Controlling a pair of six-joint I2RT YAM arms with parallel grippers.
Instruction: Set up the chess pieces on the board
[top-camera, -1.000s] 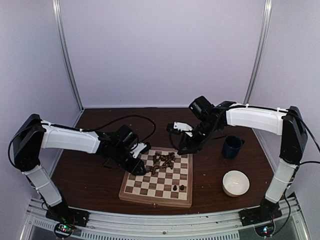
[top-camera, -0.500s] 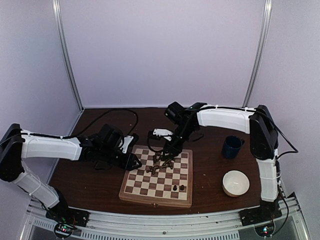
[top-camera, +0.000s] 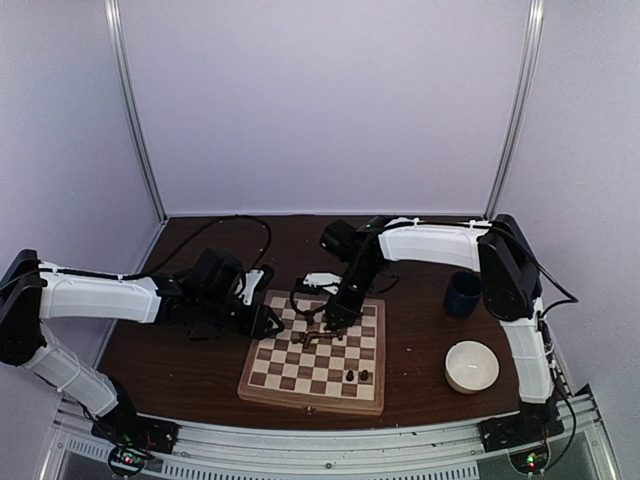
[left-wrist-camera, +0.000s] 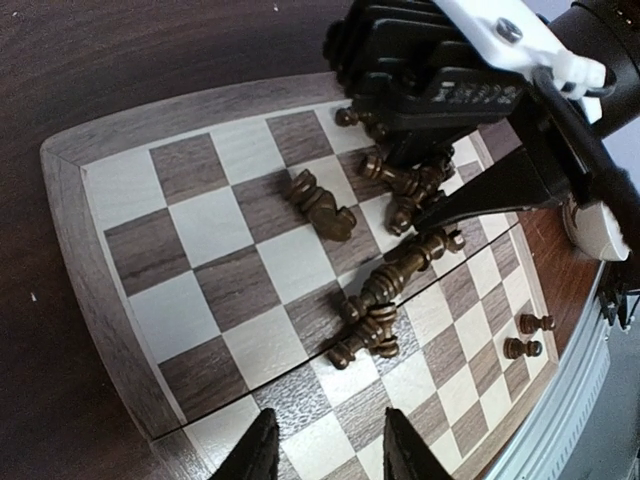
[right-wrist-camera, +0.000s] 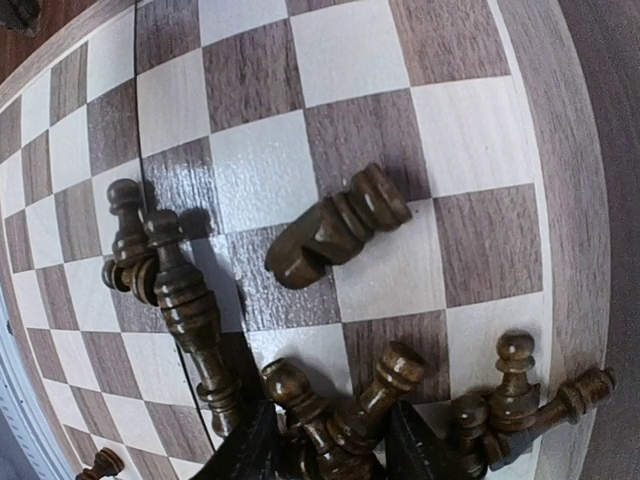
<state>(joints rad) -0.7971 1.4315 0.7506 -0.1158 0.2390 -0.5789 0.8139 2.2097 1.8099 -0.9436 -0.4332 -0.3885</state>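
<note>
From above you get the whole square wooden chessboard, cream and brown squares, lying on the dark brown worktop. The dark brown turned chess pieces show there only as a blurred clump on its far half and two specks on its near half, too small for you to tell their shapes. Only that view gives you the dark blue mug and the whole white bowl, both on the worktop to the right of the board and apart from it.

Your left wrist camera opens the clump up. The pieces lie toppled across one another, one stubby piece lies alone just beside them, and two small pieces stand upright toward the edge nearest the arm bases. The left gripper hangs over bare squares, its fingers apart with nothing between them.

Your right wrist camera looks down on the heap at close range. The right gripper has its fingers spread astride several fallen pieces, which fill the gap. The contact is lost in shadow, so you cannot tell whether the fingers pinch one or merely flank it. In the left wrist view the same gripper's black body covers the far end of the heap.
</note>
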